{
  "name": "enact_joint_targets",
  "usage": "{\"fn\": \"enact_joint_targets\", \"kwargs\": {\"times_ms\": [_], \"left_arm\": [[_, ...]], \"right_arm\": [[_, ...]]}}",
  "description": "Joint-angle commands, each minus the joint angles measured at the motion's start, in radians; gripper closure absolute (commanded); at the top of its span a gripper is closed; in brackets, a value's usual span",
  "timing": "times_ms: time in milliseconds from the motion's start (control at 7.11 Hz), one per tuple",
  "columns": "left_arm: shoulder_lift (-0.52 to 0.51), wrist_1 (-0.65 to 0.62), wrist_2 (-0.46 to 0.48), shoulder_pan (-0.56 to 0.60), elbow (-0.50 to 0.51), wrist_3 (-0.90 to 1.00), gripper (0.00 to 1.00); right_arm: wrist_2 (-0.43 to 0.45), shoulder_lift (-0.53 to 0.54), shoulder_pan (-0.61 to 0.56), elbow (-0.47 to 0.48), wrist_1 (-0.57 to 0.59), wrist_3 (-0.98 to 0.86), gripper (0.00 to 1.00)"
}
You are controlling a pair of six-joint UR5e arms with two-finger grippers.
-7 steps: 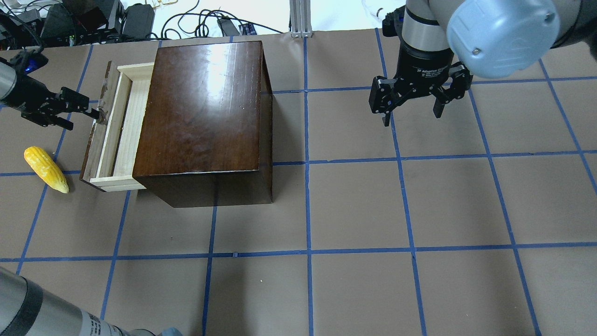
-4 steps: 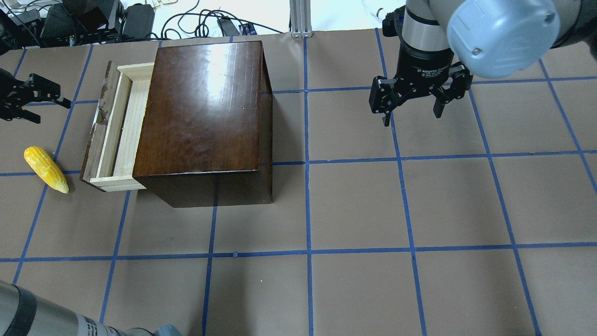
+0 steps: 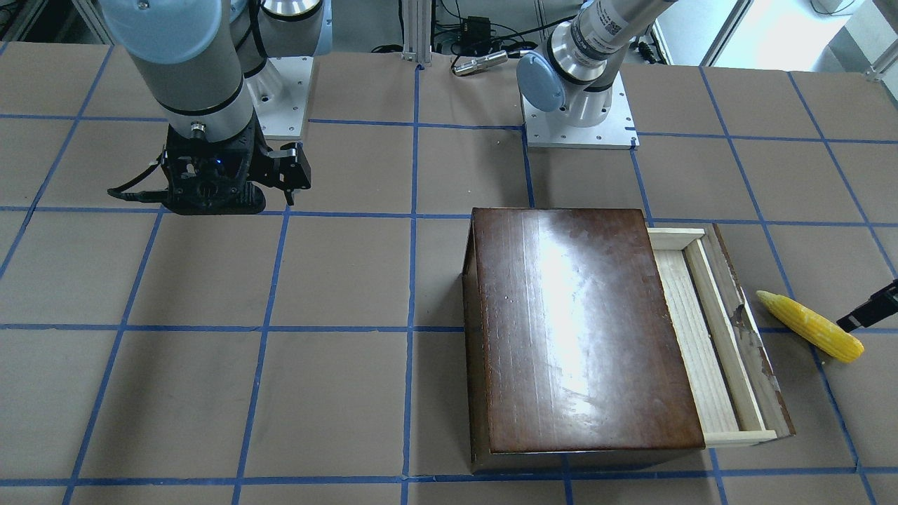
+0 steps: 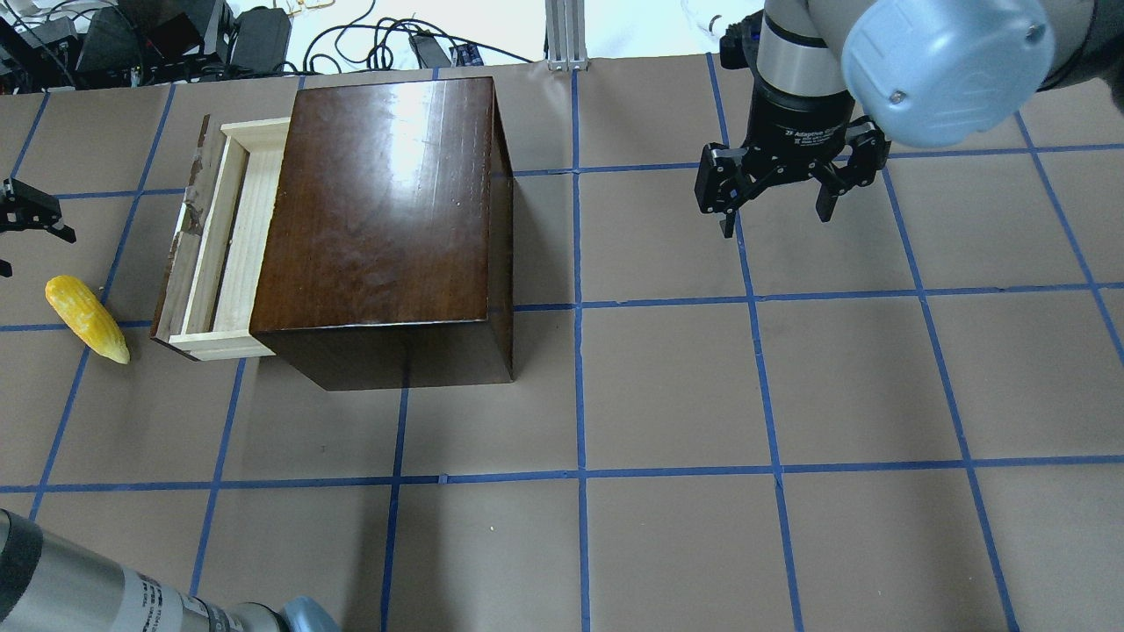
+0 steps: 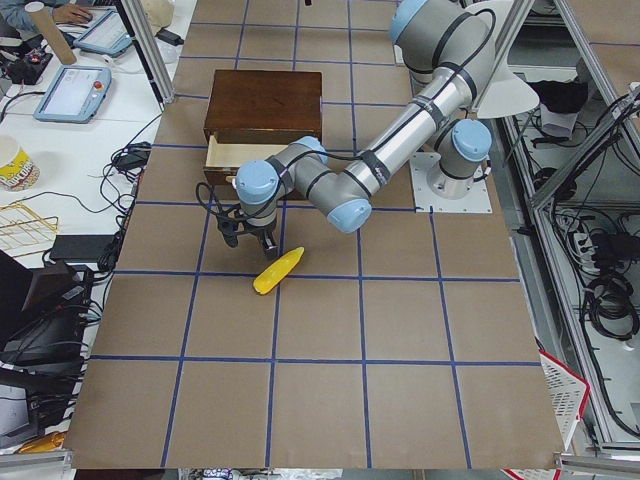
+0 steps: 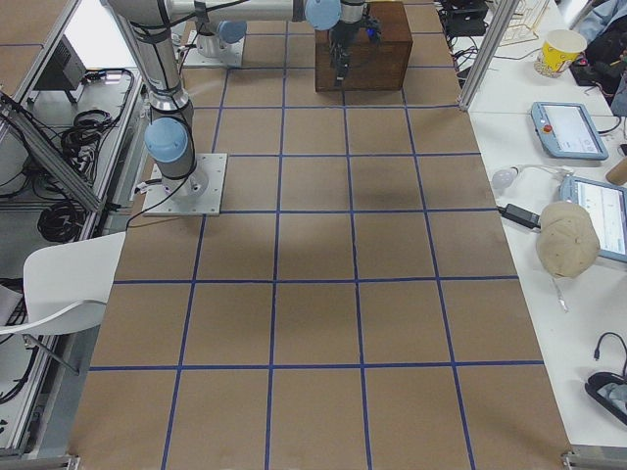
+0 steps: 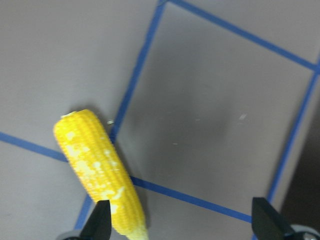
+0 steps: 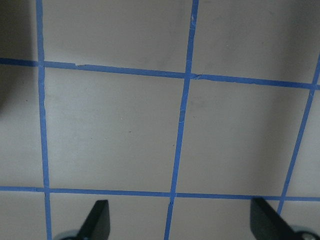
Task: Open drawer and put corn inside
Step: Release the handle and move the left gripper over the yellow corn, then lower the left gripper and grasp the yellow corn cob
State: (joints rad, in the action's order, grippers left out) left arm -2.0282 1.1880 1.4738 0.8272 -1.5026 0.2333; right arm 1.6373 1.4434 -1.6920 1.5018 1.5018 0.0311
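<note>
The dark-brown box stands at the table's left half, but at the right in the front-facing view. Its pale wooden drawer is pulled partly out to the left and is empty. The yellow corn lies on the table just left of the drawer front. My left gripper is open and empty, at the view's left edge, just beyond the corn. In the left wrist view the corn lies by one fingertip. My right gripper is open and empty, hovering far right.
The table is covered in brown paper with a blue tape grid. Cables and power bricks lie beyond the far edge. The left arm's elbow shows at the bottom left. The right arm's base plate is at the robot's side.
My left gripper has left the drawer front and moved away to the left, above the corn. The drawer stays partly open. The right arm has not moved.
</note>
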Motion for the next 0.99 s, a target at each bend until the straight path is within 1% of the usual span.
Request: {"fn": "enact_joint_targets", "kwargs": {"times_ms": [0, 141, 281, 704, 844], "left_arm": [[-0.081, -0.045, 0.028, -0.003, -0.004, -0.092, 0.0], [-0.119, -0.053, 0.078, -0.003, -0.004, -0.158, 0.0], [-0.139, -0.07, 0.109, -0.003, -0.004, -0.172, 0.0], [-0.171, -0.083, 0.111, -0.003, -0.001, -0.186, 0.0], [-0.181, -0.134, 0.109, -0.003, -0.001, -0.192, 0.17]], "right_arm": [[-0.001, 0.0, 0.0, 0.0, 0.0, 0.001, 0.0], [-0.001, 0.0, 0.0, 0.0, 0.0, 0.001, 0.0], [-0.001, 0.0, 0.0, 0.0, 0.0, 0.001, 0.0], [0.001, 0.0, 0.0, 0.0, 0.0, 0.001, 0.0], [0.001, 0.0, 0.0, 0.0, 0.0, 0.001, 0.0]]}}
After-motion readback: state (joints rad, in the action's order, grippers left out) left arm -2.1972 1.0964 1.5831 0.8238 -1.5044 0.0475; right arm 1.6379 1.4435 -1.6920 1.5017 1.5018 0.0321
